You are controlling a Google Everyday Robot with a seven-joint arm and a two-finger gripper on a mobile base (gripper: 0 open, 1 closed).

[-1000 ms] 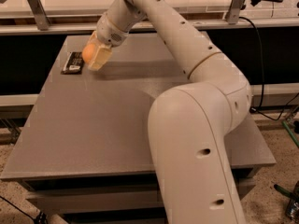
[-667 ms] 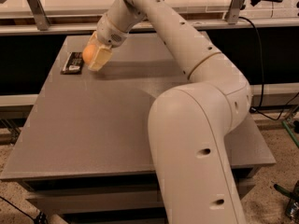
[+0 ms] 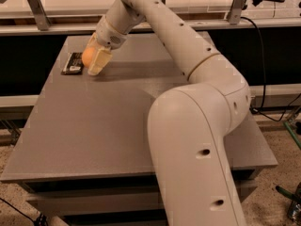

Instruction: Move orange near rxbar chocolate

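The orange (image 3: 87, 56) is a round orange fruit beside the cream fingers (image 3: 99, 61) of my gripper (image 3: 94, 60) at the far left of the grey table (image 3: 94, 126). It sits at or just above the table top; I cannot tell if it touches. The rxbar chocolate (image 3: 73, 63) is a flat dark wrapped bar lying just left of the orange, almost touching it. The gripper is opening at the orange.
My large white arm (image 3: 188, 126) reaches from the front right across the table to the far left. A metal rail and shelf (image 3: 56, 18) run behind the table. A black cable (image 3: 263, 65) hangs at the right.
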